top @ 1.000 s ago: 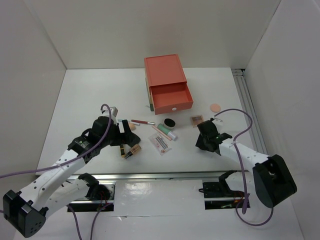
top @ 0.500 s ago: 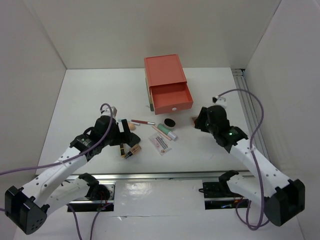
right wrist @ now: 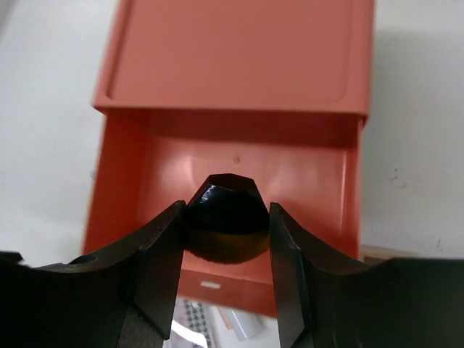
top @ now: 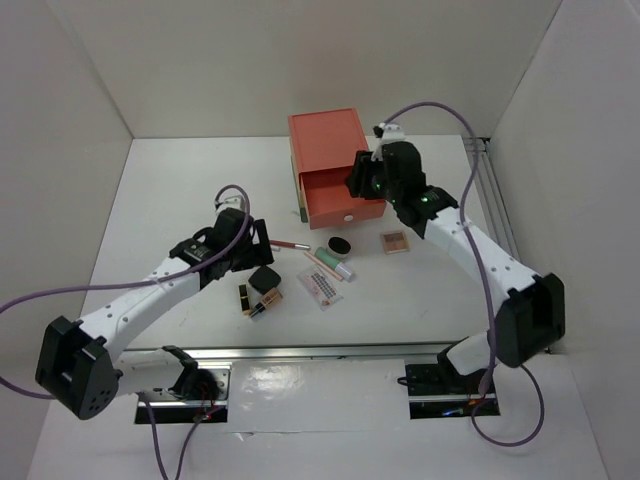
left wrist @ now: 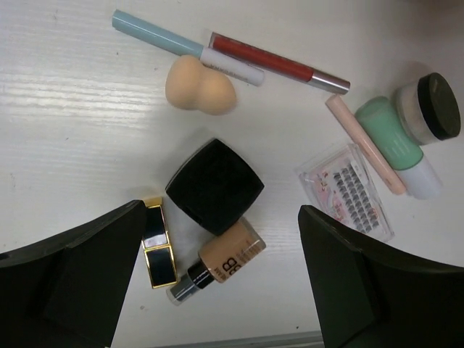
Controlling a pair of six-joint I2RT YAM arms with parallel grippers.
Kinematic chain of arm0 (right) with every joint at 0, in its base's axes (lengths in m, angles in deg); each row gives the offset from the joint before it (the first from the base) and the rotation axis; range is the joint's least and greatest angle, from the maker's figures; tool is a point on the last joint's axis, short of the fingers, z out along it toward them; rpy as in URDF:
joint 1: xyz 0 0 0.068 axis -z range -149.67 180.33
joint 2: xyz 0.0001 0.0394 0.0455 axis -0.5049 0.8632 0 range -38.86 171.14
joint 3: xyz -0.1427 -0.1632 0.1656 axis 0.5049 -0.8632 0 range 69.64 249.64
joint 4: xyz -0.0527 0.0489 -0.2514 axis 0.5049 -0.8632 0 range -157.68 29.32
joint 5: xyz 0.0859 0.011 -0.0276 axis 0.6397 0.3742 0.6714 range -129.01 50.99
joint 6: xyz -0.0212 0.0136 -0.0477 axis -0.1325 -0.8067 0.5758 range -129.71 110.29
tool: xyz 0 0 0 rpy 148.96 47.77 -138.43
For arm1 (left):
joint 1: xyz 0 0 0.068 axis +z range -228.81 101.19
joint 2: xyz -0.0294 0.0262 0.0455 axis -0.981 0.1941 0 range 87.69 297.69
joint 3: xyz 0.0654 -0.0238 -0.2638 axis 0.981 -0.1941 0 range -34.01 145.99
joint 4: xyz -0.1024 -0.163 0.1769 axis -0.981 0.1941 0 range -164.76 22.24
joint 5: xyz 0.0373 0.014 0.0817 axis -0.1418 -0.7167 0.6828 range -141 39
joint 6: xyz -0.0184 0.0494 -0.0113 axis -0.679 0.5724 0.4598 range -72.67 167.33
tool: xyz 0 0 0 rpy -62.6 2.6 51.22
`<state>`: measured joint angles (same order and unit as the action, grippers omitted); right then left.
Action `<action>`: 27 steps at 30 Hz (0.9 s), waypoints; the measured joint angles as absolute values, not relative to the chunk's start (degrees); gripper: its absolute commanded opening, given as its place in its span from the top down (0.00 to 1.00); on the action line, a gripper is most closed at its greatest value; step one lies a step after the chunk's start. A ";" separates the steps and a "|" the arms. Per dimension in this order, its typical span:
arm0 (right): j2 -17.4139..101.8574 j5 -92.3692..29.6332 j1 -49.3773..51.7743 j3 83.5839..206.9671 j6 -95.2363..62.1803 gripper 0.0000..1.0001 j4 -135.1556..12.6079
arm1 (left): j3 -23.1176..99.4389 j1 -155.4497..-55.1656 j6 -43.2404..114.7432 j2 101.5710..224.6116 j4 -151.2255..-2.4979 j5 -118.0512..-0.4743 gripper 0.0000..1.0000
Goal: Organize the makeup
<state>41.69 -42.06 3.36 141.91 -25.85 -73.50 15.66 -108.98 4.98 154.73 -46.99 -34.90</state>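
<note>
My right gripper point(top: 360, 183) hovers over the open top drawer point(top: 345, 200) of the coral drawer box point(top: 328, 135). In the right wrist view it point(right wrist: 226, 239) is shut on a black faceted brush with brown bristles point(right wrist: 226, 217), above the drawer floor point(right wrist: 304, 181). My left gripper point(top: 260, 242) is open and empty above the table. Between its wide fingers point(left wrist: 221, 225) lie a black square compact point(left wrist: 214, 185), a gold-black lipstick point(left wrist: 158, 252) and a beige foundation bottle point(left wrist: 221, 259). Beyond them are a beige sponge point(left wrist: 199, 85), thin pencils point(left wrist: 279, 61), a mint tube point(left wrist: 391, 138) and a round black pot point(left wrist: 433, 107).
A clear lash case point(left wrist: 346, 190) lies right of the compact. A pink palette point(top: 394, 241) sits right of the black pot. A metal rail point(top: 492, 215) runs along the right edge and another point(top: 300, 352) along the front. White walls enclose the table.
My right arm has swung from the table's right side up and back to over the open drawer, carrying the brush. My left gripper has moved a little farther back.
</note>
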 measured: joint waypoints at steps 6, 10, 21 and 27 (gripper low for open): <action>47.88 -41.16 1.90 142.81 -23.73 0.00 -75.66 | 16.73 -106.82 5.38 162.69 -49.33 -35.30 0.00; 47.29 -41.40 1.59 147.29 -22.62 0.00 -75.53 | 17.15 -105.75 5.46 166.18 -50.40 -35.47 0.00; 31.16 -48.92 1.20 144.82 -21.61 0.00 -75.27 | 19.49 -103.12 8.52 176.24 -55.45 -36.91 0.13; 23.75 -55.24 1.22 140.69 -22.07 0.00 -76.82 | 20.67 -102.05 9.88 181.42 -57.44 -37.53 0.16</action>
<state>23.75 -55.24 1.22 140.69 -22.07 -76.82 20.67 -102.05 9.88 181.42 -57.44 -37.53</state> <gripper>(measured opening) 0.999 0.867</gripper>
